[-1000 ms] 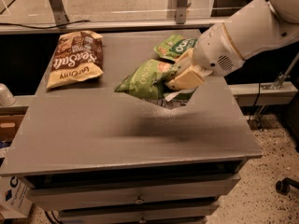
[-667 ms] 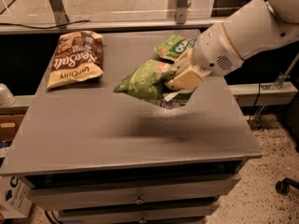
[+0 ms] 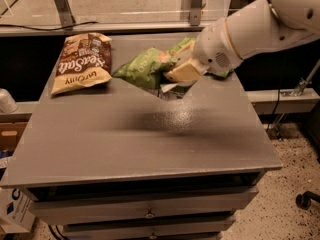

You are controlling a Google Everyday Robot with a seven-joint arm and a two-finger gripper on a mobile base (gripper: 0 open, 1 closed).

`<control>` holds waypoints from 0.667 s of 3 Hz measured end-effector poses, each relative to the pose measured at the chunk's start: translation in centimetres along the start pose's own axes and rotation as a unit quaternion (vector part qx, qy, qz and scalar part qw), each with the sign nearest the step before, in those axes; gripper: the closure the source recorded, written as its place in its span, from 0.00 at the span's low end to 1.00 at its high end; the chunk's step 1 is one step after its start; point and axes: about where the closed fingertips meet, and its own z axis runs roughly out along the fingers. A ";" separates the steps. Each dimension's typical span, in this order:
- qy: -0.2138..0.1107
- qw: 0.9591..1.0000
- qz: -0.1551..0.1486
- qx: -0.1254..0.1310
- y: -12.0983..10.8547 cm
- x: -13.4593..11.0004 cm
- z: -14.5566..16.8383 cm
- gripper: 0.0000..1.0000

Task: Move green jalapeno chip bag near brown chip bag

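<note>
The tool is pinching the green jalapeno chip bag by one end, dangling it over the surface near the brown chip bag, risking the slick foil slipping out early.

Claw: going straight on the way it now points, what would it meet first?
The claw, shut on the green bag, points left. Past that bag, the brown bag probably comes first, though depth is unclear.

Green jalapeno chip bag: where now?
Camera view: the green jalapeno chip bag hangs in the end effector above the table, rear centre, right of the brown chip bag.
</note>
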 end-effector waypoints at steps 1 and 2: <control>-0.017 1.000 -0.003 0.016 -2.3 -1.2 1.2 1.00; -0.025 0.999 0.001 0.025 -6.0 -1.5 4.0 1.00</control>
